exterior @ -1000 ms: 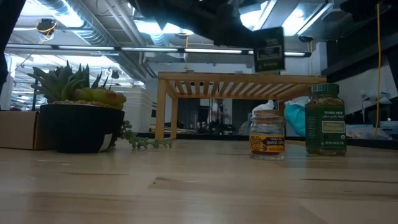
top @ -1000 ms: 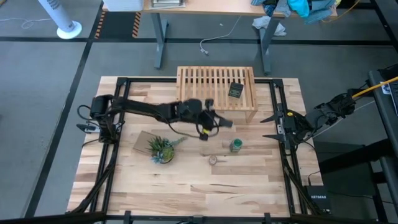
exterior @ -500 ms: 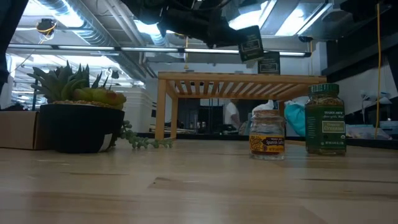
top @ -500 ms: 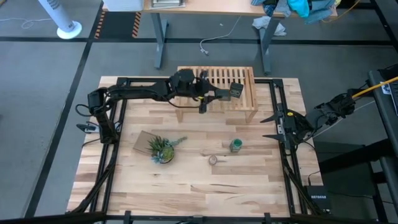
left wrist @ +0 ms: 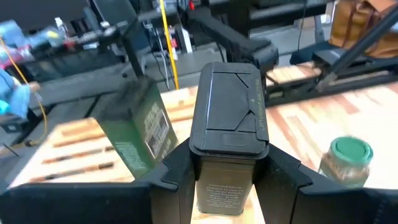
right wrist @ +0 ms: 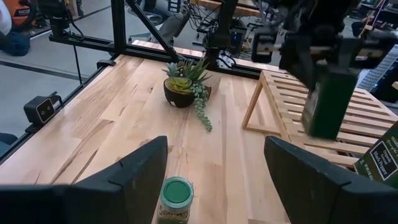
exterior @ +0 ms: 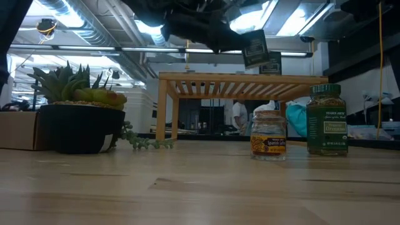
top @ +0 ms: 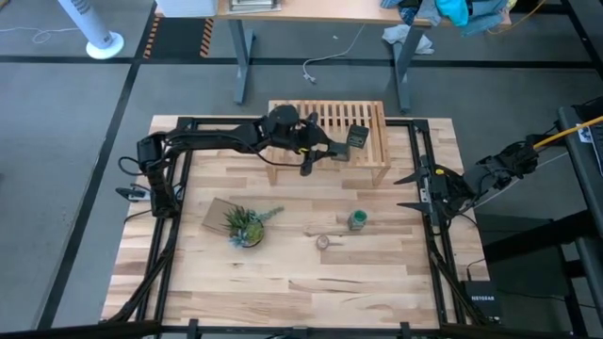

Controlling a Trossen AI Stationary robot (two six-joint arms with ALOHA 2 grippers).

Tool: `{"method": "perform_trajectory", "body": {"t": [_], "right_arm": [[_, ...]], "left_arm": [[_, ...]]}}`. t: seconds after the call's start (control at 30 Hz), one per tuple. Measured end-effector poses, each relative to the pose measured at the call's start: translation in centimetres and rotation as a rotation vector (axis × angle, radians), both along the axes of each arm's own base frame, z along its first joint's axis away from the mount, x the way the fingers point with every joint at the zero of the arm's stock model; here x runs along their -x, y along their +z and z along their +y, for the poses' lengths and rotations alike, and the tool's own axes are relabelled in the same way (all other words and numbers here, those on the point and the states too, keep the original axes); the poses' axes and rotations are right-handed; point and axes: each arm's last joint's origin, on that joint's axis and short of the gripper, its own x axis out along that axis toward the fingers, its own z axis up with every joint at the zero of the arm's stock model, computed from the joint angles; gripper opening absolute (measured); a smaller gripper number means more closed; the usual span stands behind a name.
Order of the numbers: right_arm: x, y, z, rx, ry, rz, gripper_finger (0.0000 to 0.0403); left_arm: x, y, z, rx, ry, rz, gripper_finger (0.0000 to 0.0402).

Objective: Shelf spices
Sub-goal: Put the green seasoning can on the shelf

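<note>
My left gripper [top: 325, 151] [left wrist: 229, 177] hangs over the slatted shelf [top: 330, 118] [exterior: 244, 78], shut on a dark tin [exterior: 255, 48] [right wrist: 326, 102]. A second dark tin [top: 357, 137] [left wrist: 140, 134] [exterior: 270, 63] stands on the slats just to its right. The green-capped jar [top: 357, 219] [exterior: 326, 120] [right wrist: 175, 199] and the tiny pale jar [top: 323, 242] [exterior: 269, 135] stand on the tabletop in front of the shelf. My right gripper [top: 419, 193] [right wrist: 217, 186] waits open at the table's right edge, behind the green-capped jar. My left gripper pinches the dark tin between its two fingers [left wrist: 177, 180], on opposite sides of the body just below the black flip lid [left wrist: 230, 112]. The arm reaches in from the table's left. The tin is lifted clear above the slats and slightly tilted.
A potted spiky plant [top: 243, 224] [exterior: 78, 115] with trailing stems sits beside a brown cardboard box at the table's left-centre. Black frame rails [top: 419, 160] run along the table's sides. Bare wood [top: 283, 282] lies along the near side. A person moves in the room beyond.
My left gripper has carried the tin from above the tabletop in front of the shelf toward the far edge, over the slats. In the last half second it has shifted slightly right, toward the standing tin. The jars and my right arm have stayed put.
</note>
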Motion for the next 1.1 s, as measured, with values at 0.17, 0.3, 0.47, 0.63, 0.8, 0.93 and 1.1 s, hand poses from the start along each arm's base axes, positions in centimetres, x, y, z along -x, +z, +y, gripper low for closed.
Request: {"method": "perform_trajectory", "body": {"t": [0.17, 0.3, 0.47, 0.63, 0.8, 0.93, 1.1], "right_arm": [[-0.01, 0.03, 0.01, -0.001, 0.0, -0.003, 0.0273], [-0.01, 0.03, 0.0, -0.001, -0.001, -0.003, 0.0273], [-0.01, 0.04, 0.0, -0.002, -0.001, -0.004, 0.0273], [-0.01, 0.04, 0.01, -0.002, 0.0, -0.004, 0.0273], [-0.01, 0.04, 0.0, -0.002, -0.001, -0.004, 0.0273], [-0.02, 0.04, 0.01, -0.001, -0.001, -0.004, 0.0273], [-0.01, 0.04, 0.01, -0.001, 0.0, -0.004, 0.0273]], "left_arm": [[-0.43, -0.73, 0.19, -0.01, -0.002, 0.002, 0.0116], [-0.46, -0.85, 0.27, -0.026, -0.005, 0.005, 0.0116], [-0.4, -0.83, 0.46, -0.019, 0.002, 0.002, 0.0116], [-0.4, -0.8, 0.48, -0.007, 0.006, 0.0, 0.0116], [-0.46, -0.8, 0.31, 0.0, 0.004, -0.001, 0.0141], [-0.55, -0.64, 0.15, -0.009, 0.0, -0.017, 0.0167], [-0.54, -0.47, 0.2, -0.013, 0.003, -0.029, 0.0164]]}}
